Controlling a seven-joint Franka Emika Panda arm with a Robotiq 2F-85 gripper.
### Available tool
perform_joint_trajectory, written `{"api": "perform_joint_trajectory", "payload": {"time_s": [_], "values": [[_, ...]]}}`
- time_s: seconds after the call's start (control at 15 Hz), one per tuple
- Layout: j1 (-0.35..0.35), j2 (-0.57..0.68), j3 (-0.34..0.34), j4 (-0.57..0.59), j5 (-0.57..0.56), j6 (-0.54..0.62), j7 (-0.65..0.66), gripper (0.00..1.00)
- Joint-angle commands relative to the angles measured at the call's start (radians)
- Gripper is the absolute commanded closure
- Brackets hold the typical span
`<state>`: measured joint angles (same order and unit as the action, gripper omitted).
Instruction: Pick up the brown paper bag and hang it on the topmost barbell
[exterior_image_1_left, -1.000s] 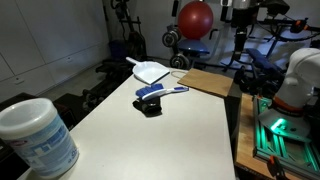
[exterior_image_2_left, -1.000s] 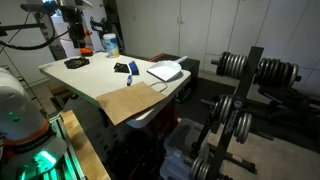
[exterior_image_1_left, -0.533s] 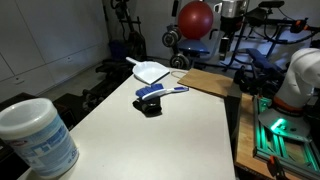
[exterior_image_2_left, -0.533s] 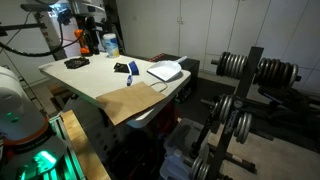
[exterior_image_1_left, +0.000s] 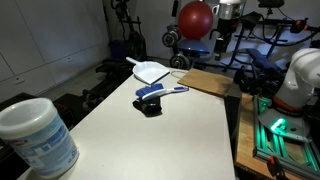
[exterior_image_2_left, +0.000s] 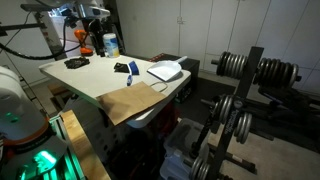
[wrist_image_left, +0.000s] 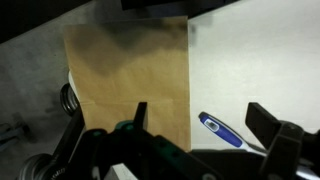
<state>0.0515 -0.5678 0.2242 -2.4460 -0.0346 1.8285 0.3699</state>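
The brown paper bag (exterior_image_1_left: 210, 80) lies flat on the white table (exterior_image_1_left: 150, 140), at a corner where it overhangs the edge (exterior_image_2_left: 130, 102). In the wrist view the bag (wrist_image_left: 125, 70) lies below and to one side of my jaws. My gripper (exterior_image_1_left: 225, 14) hangs high above the table near the bag and also shows in an exterior view (exterior_image_2_left: 90, 15). Its fingers (wrist_image_left: 200, 112) are open and empty. The barbell rack stands on the floor beyond the table, with the topmost barbell (exterior_image_2_left: 250, 68) at its top.
A white dustpan (exterior_image_1_left: 150, 70) lies at the table's edge and a blue-handled brush (exterior_image_1_left: 160, 93) further in; the brush shows in the wrist view (wrist_image_left: 220, 130). A white tub (exterior_image_1_left: 35, 135) stands at one table end. A red ball (exterior_image_1_left: 195, 18) and gym gear stand behind.
My gripper has moved sideways over the table towards the bag's side. The bag, dustpan and brush have not moved.
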Motion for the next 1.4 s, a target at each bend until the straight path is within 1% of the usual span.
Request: {"api": "perform_joint_trajectory", "payload": {"time_s": [0.0,0.07,0.27,0.53,0.67,0.73,1.0,1.33], "values": [[-0.071,0.087,-0.058,0.022,-0.037,0.127,0.023,0.00],[-0.082,0.114,-0.076,0.031,-0.036,0.154,0.012,0.00],[-0.102,0.230,-0.124,0.057,-0.033,0.309,-0.036,0.00],[-0.100,0.384,-0.168,0.101,-0.005,0.437,-0.082,0.00],[-0.094,0.454,-0.184,0.128,0.016,0.479,-0.114,0.00],[-0.087,0.494,-0.198,0.150,0.054,0.492,-0.163,0.00],[-0.090,0.620,-0.213,0.223,0.101,0.533,-0.230,0.00],[-0.089,0.737,-0.215,0.287,0.119,0.539,-0.230,0.00]]}}
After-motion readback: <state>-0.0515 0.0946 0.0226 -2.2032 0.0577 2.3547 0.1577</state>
